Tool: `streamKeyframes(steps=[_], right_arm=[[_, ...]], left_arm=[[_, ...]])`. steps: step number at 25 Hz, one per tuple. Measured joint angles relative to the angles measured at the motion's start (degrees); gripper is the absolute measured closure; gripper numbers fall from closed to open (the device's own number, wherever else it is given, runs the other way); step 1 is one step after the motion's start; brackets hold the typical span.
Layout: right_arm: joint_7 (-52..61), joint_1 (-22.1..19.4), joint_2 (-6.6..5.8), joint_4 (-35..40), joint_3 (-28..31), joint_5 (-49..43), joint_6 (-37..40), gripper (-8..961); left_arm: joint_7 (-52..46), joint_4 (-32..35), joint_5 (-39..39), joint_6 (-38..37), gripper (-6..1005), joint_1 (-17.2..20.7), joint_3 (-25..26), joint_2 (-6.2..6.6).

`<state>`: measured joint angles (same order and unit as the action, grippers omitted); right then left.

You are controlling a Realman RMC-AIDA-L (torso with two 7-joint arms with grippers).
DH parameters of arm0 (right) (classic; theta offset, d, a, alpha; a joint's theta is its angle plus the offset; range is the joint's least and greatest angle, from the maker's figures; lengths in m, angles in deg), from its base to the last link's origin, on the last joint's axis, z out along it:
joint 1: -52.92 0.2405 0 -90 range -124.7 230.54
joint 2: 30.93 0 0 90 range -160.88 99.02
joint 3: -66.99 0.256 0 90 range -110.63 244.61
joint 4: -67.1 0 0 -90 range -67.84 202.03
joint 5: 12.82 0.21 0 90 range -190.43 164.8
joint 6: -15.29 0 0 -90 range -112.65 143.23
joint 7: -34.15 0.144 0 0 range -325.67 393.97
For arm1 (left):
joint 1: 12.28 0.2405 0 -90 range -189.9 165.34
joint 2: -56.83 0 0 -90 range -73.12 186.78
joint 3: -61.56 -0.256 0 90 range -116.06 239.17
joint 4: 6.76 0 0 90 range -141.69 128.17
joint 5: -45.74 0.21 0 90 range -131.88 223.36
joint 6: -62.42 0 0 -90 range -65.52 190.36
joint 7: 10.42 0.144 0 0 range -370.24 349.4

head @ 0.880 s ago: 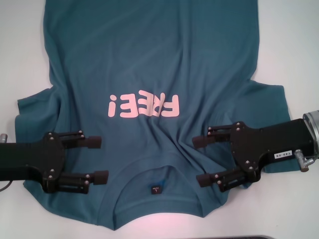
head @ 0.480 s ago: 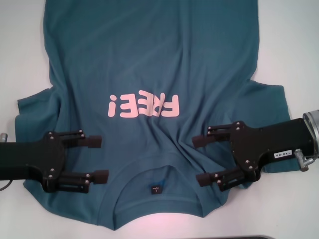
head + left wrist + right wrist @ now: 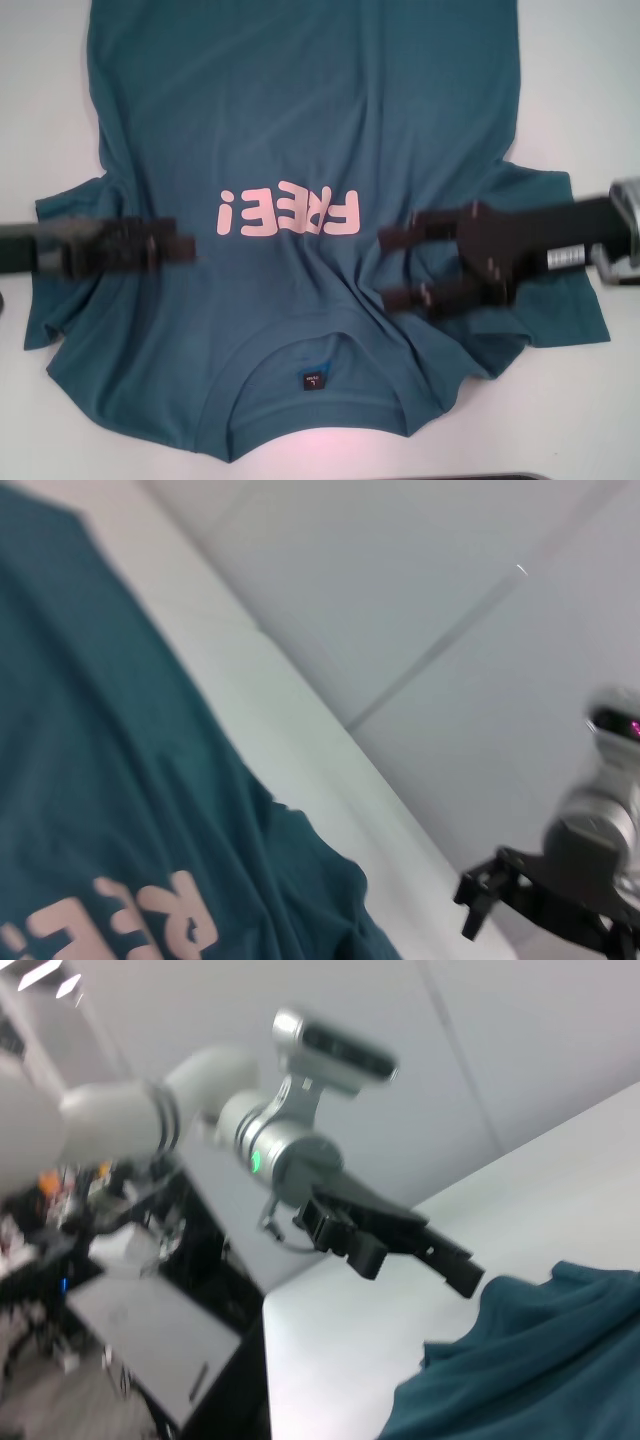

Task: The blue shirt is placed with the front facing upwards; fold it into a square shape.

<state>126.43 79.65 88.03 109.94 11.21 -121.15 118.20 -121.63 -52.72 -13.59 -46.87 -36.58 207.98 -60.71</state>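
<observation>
The blue shirt [image 3: 300, 120] lies flat and front up on the white table [image 3: 590, 80], its collar nearest me and the pink "FREE!" lettering [image 3: 287, 212] across the chest. A small dark label [image 3: 313, 381] shows inside the neck. My left gripper [image 3: 180, 248] hovers over the shirt's left shoulder area, turned on its side; in the right wrist view the left gripper [image 3: 420, 1260] shows two fingers apart, holding nothing. My right gripper [image 3: 396, 268] is open over the right shoulder area, empty. The shirt [image 3: 80, 780] and right gripper [image 3: 475, 910] also appear in the left wrist view.
Bare white table [image 3: 40, 100] flanks the shirt on both sides. A dark strip [image 3: 480, 476] runs along the table's near edge. Beyond the table, the right wrist view shows a cluttered workbench [image 3: 130, 1310].
Both grippers have moved away from the collar toward the chest lettering. The left one has rolled onto its side. The shirt lies as before.
</observation>
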Motion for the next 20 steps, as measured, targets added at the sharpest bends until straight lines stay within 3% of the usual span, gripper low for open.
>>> streamKeyframes(steps=[2, 5, 10, 14, 20], right_arm=[[6.32, 1.25, -0.41, -0.14, 1.46, 0.77, -0.17, 38], [11.40, 2.93, -0.65, -0.60, 4.31, 0.97, -0.16, 38], [13.26, 3.53, -0.54, -0.73, 6.09, 1.14, -0.20, 38], [16.24, 3.43, -1.13, -1.10, 6.84, 0.94, -1.87, 38], [20.69, 3.01, -2.12, -1.13, 7.83, 0.78, -4.18, 38]], left_arm=[[-6.50, 0.64, -0.15, 0.52, 114, -1.06, 1.02, 1.00], [-14.16, 1.51, -0.23, 1.16, 114, -1.64, 4.74, 1.53], [-24.12, 4.18, 0.01, 6.17, 114, 0.61, 12.24, 2.37], [-31.42, 6.92, 0.22, 14.67, 114, 3.48, 12.38, 3.68], [-33.43, 7.78, 1.47, 18.21, 147, 4.25, 12.13, 3.89]])
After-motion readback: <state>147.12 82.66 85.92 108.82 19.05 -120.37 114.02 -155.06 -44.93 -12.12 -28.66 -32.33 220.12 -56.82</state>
